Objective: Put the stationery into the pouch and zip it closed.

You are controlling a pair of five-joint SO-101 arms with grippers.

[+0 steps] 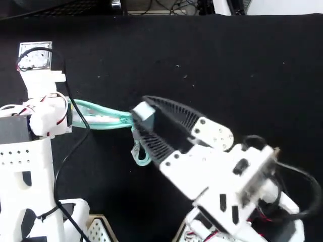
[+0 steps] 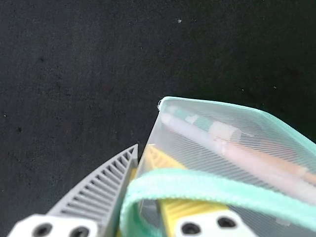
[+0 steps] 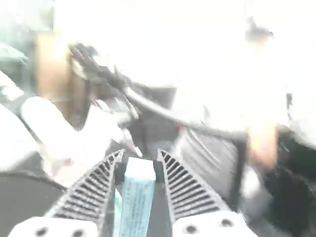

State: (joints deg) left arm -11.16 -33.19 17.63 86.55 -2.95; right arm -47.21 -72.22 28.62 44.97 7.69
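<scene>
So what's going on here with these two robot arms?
The left gripper holds a translucent mesh pouch with mint-green trim over the black table, with pens already inside. The right gripper grips a small pale-blue and white block, probably an eraser, well above the pouch, not yet in.

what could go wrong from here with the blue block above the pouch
1. The pale blue block in the right pincer is high above the pouch; I can't see the opening, so it may catch the rim and drop.
2. The left pincer grips the pouch at one end only; a push could twist it loose.
3. The teal loop hangs well below the right pincer and might snag.
</scene>
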